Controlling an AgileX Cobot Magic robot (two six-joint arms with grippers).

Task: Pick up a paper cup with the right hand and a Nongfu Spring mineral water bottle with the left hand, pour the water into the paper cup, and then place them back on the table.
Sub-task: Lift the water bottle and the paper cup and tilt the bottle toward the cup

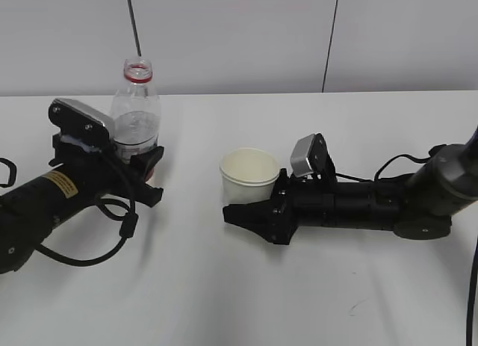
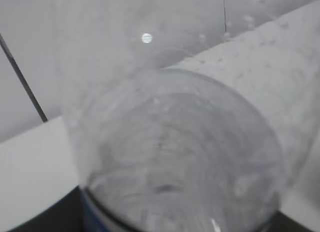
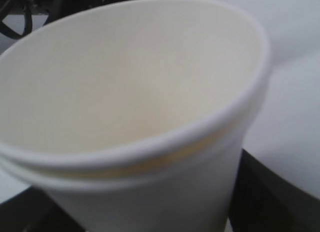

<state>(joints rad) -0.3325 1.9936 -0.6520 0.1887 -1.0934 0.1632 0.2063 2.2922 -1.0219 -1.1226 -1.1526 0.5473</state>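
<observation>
On the table [image 1: 246,286] — two arms, each at its object.
Left gripper [image 1: 146,170] is closed around the lower part of the upright, uncapped bottle [image 1: 136,110], which stands at the left. Right gripper [image 1: 250,208] lies low with its fingers around the upright paper cup [image 1: 249,174] near the middle — firmness of grip cannot be told.

Even, soft light is washing the large plain white tabletop [image 1: 239,301]; faint shadows are lying beneath both arms; wrist views are blurring close-up.
</observation>
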